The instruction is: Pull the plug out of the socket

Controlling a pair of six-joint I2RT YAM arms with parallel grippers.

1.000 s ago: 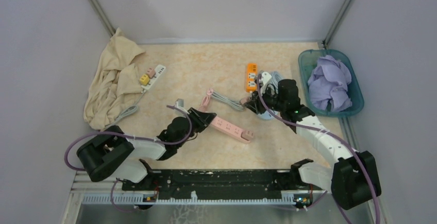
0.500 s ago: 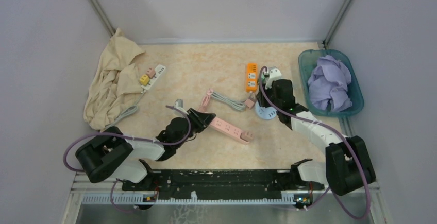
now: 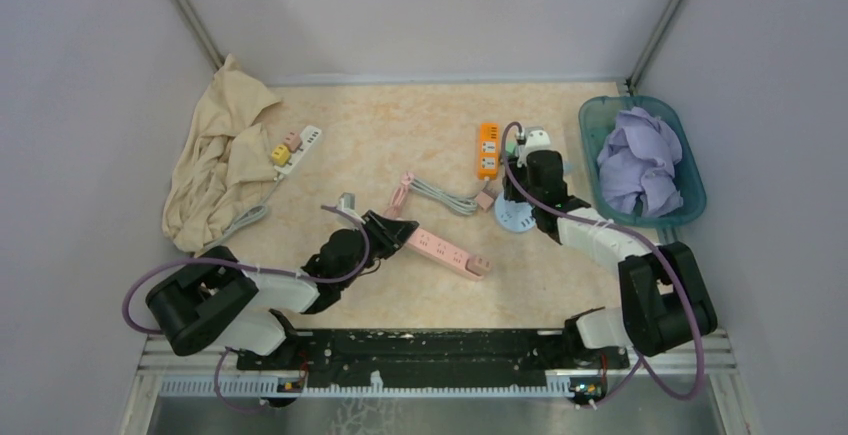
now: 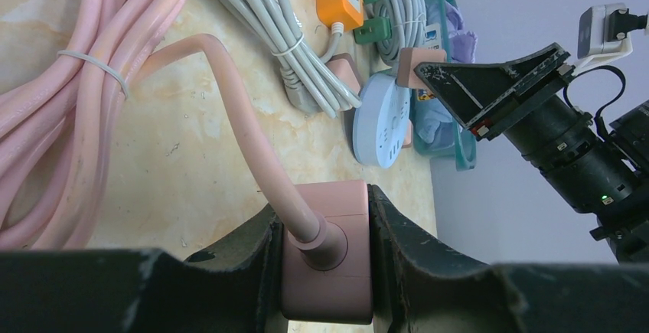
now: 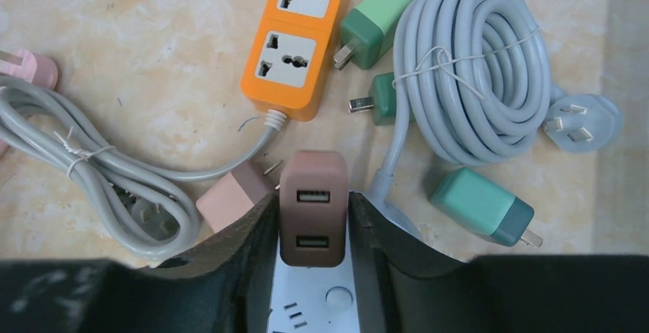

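The plug is a brown USB charger (image 5: 312, 207): a smooth, matte plastic block with rounded corners and two rectangular USB ports stacked on its upper face. The right tool (image 5: 312, 203) is clamped on its two long sides, one black finger (image 5: 249, 245) pressed flat against each, at the right middle of the tabletop (image 3: 400, 125). Directly under it lies the round socket block (image 5: 302, 310), a pale blue-white disc with slotted outlets. From these angles I cannot tell whether the charger's prongs are seated in it or just clear of it.

The left tool (image 4: 325, 218) is closed narrowly on the cable end of a pink power strip (image 4: 325, 264), a glossy, square-edged plastic bar. Its thick rubbery pink cord (image 4: 245, 119) curves away towards a bundle held by a thin tie.

Just beside the charger lies a salmon-pink cube adapter (image 5: 229, 199) with bare metal prongs. Beyond it are an orange power strip (image 5: 297, 38) with two white-faced outlets and a coiled grey cable (image 5: 474, 65), tied and ending in a flat three-pin plug. Three green adapters (image 5: 481, 204) are visible, one beside the coil and two near the orange strip. The tabletop is cream with a stone-like marbled pattern. A teal plastic basket (image 3: 590, 125) on the right holds crumpled lilac cloth, and a beige cloth (image 3: 215, 160) lies heaped on the left.
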